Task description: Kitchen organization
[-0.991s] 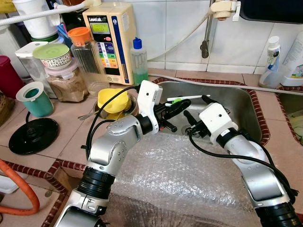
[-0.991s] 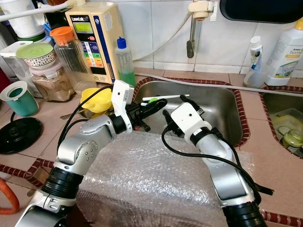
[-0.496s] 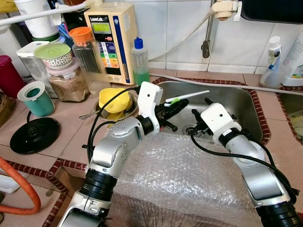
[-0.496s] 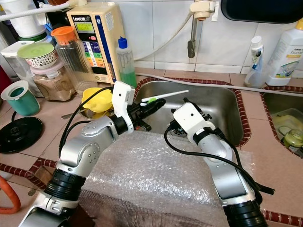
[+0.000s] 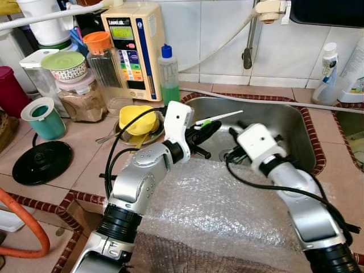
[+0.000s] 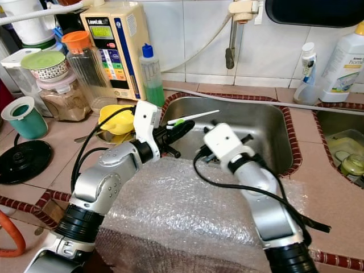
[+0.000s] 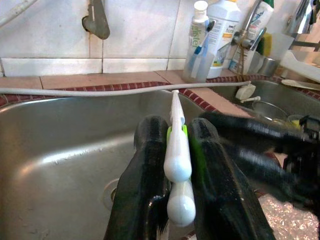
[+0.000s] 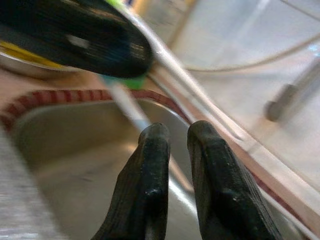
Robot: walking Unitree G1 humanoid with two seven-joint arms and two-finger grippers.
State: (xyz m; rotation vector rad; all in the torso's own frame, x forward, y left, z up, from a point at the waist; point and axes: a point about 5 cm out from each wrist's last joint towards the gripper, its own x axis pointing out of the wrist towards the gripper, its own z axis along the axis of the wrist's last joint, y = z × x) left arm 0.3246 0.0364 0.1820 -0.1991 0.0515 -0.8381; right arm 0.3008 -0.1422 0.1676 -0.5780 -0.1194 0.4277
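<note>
Toothbrush [image 7: 177, 150], white and green, is pinched in left end effector [image 5: 207, 128] above steel sink [image 5: 284, 122]; right end effector [image 8: 172, 150], fingers nearly closed and empty, risks knocking it loose.

A stainless steel sink basin [image 5: 287, 122] lies beneath and beyond the left gripper [image 5: 207, 128], which clasps the white and green toothbrush [image 7: 176, 145], and a sheet of clear bubble wrap [image 5: 216, 210] lies on the near side of it. To its left are a yellow plastic bowl [image 5: 136, 119], a clear blue-capped bottle of green liquid [image 5: 167, 77] and a cream box-shaped water appliance [image 5: 133, 48]. Farther left are a teal cup [image 5: 44, 118] and a black round disc [image 5: 41, 162].
</note>
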